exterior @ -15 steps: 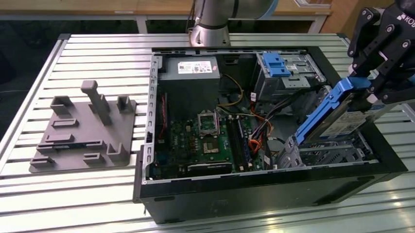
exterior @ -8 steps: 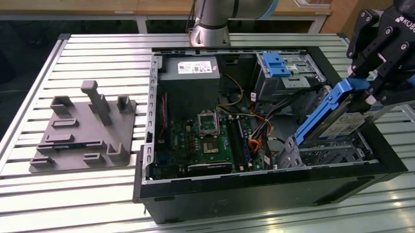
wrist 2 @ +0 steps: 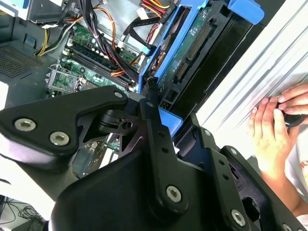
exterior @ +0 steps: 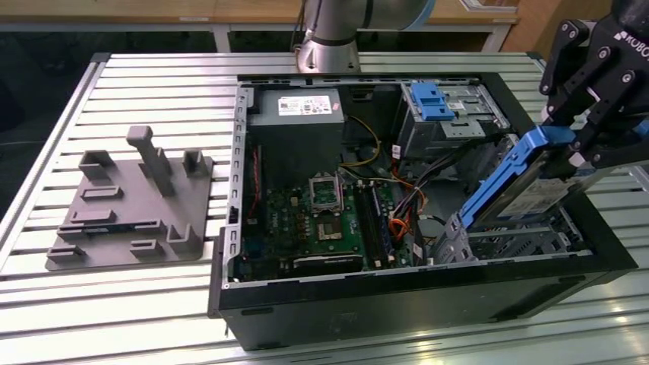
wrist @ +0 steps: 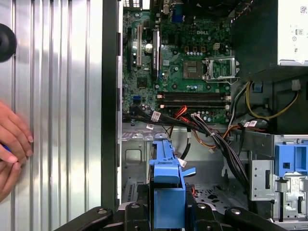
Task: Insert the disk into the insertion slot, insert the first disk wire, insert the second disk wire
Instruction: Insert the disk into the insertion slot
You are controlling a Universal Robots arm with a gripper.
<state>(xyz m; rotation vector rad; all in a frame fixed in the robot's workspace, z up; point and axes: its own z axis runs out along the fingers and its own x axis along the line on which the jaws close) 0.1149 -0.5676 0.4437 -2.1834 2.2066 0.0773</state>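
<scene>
Gripper (exterior: 580, 144) clamping disk (exterior: 522, 186) | tilted | lower end near insertion slot (exterior: 507, 243)

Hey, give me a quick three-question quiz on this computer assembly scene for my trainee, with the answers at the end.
1. True or false: the disk lies flat inside the insertion slot.
2. The gripper is: A) open above the disk, B) shut on the disk, C) open beside the disk.
3. Name what stands on the table at the exterior view's left of the computer case.
Key: 1 false, the disk is tilted, with its upper end held up by the gripper; 2 B; 3 a grey fixture plate.
</scene>
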